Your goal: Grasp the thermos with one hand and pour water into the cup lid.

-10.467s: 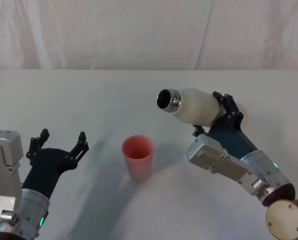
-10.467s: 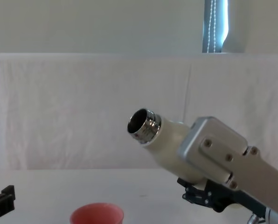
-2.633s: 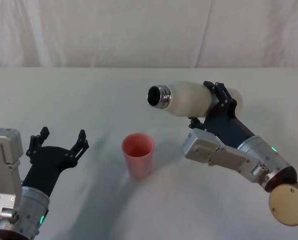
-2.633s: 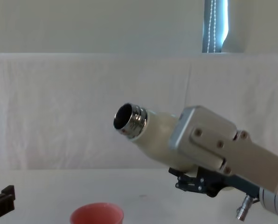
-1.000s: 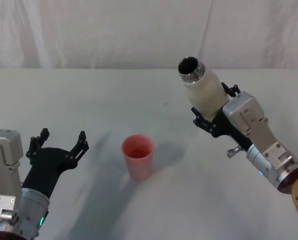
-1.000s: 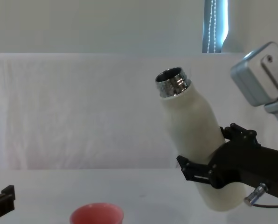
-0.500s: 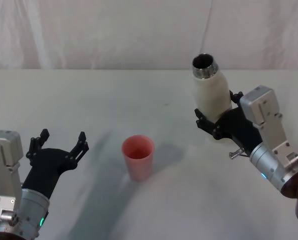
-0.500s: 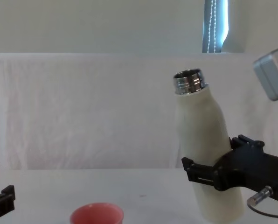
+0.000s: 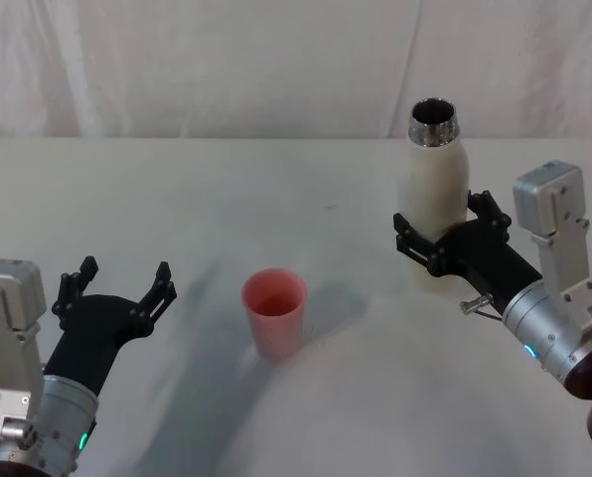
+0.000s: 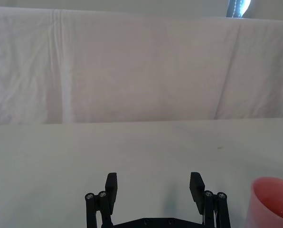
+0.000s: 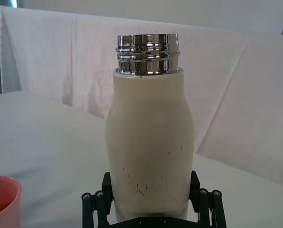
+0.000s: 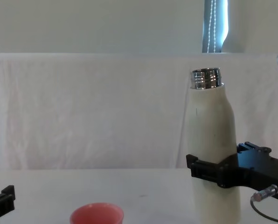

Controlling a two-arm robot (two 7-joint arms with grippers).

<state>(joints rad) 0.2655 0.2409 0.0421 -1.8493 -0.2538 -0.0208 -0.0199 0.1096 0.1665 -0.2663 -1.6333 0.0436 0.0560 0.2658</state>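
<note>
The cream-white thermos (image 9: pixel 433 194) stands upright at the right of the table, its steel neck (image 9: pixel 434 121) open at the top. My right gripper (image 9: pixel 442 231) is shut around its lower body; in the right wrist view the black fingers (image 11: pixel 95 203) flank the thermos (image 11: pixel 150 142). The chest view shows the thermos (image 12: pixel 212 154) clamped by the same gripper (image 12: pixel 220 171), base out of frame. The salmon-pink cup lid (image 9: pixel 274 310) stands upright at the table's middle, left of the thermos. My left gripper (image 9: pixel 117 293) rests open at the near left, holding nothing.
The white table (image 9: pixel 276 199) runs back to a draped white cloth (image 9: pixel 226 60). The cup lid (image 10: pixel 272 204) sits just to one side of my left gripper (image 10: pixel 154 190) in the left wrist view. Bare table lies between cup lid and thermos.
My right gripper has swung the thermos from tilted over toward the cup lid back to upright and carried it right, away from the cup lid. The left arm has not moved.
</note>
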